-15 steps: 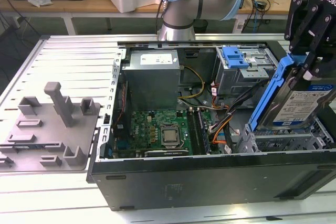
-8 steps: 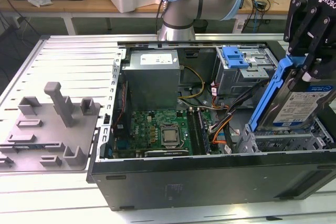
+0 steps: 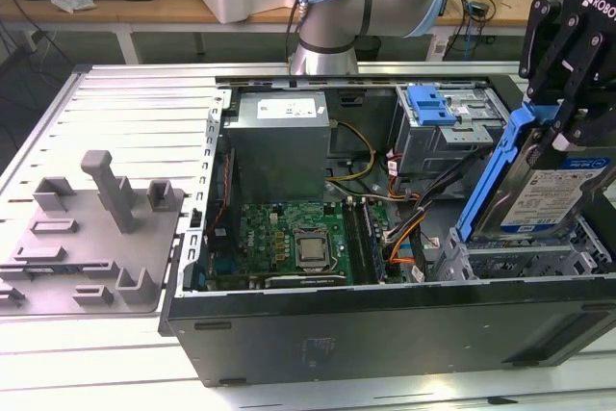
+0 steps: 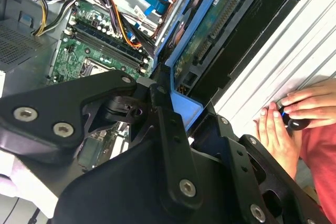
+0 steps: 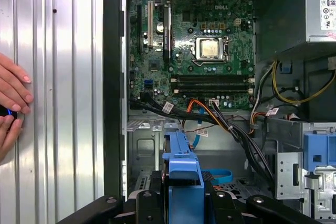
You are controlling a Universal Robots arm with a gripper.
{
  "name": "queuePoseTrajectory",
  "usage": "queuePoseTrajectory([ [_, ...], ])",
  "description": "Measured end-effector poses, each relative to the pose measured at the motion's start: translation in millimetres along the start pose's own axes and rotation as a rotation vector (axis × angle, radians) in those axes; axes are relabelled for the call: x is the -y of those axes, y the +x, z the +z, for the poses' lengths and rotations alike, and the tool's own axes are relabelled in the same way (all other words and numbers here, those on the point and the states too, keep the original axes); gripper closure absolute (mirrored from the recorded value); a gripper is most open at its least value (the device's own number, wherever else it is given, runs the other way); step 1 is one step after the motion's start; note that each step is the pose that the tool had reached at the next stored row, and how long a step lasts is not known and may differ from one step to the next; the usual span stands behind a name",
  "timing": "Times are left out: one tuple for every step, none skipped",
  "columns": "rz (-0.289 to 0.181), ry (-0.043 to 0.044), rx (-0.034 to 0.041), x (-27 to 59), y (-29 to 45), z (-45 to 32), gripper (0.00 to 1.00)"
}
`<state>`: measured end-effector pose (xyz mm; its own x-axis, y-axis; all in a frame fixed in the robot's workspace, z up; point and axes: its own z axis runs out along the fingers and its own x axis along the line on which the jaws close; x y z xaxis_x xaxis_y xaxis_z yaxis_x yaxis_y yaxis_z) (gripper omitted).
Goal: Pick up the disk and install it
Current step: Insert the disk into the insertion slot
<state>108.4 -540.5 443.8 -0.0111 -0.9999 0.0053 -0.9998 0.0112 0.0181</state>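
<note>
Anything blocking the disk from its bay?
Nothing visible. The claw holds the disk tilted, its lower end at the grey drive bay. The cable bundle lies beside the bay, toward the exterior view's left.

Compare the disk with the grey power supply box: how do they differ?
The disk is thin and stands tilted on edge in the gripper; the power supply box is bulky and sits level inside the case. The disk wears a blue bracket; the box is plain grey. Both carry a label.
</note>
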Motion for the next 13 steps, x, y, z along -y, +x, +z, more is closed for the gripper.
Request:
queuePoseTrajectory([
  [0.000,-0.0001,0.0000,0.0,0.0,0.0,0.63],
  [0.001,-0.0003,0.0001,0.0,0.0,0.0,0.63],
  [0.001,-0.0007,0.0001,0.0,0.0,0.0,0.63],
  [0.001,-0.0009,0.0001,0.0,0.0,0.0,0.63],
  [0.001,-0.0013,0.0001,0.0,0.0,0.1,0.63],
  [0.001,-0.0014,0.0002,0.0,0.0,0.0,0.63],
  [0.002,-0.0013,0.0003,0.0,0.0,-0.3,0.63],
  [0.002,-0.0013,0.0004,0.0,0.1,-0.6,0.63],
  [0.002,-0.0012,0.0007,0.0,0.0,-1.2,0.63],
  [0.002,-0.0012,0.0005,0.0,-0.1,-2.6,0.63],
  [0.003,-0.0014,0.0002,0.0,-0.4,-4.8,0.63],
  [0.003,-0.0014,0.0001,0.0,-0.6,-6.4,0.63],
  [0.003,-0.0014,0.0003,-0.1,-0.6,-7.5,0.63],
])
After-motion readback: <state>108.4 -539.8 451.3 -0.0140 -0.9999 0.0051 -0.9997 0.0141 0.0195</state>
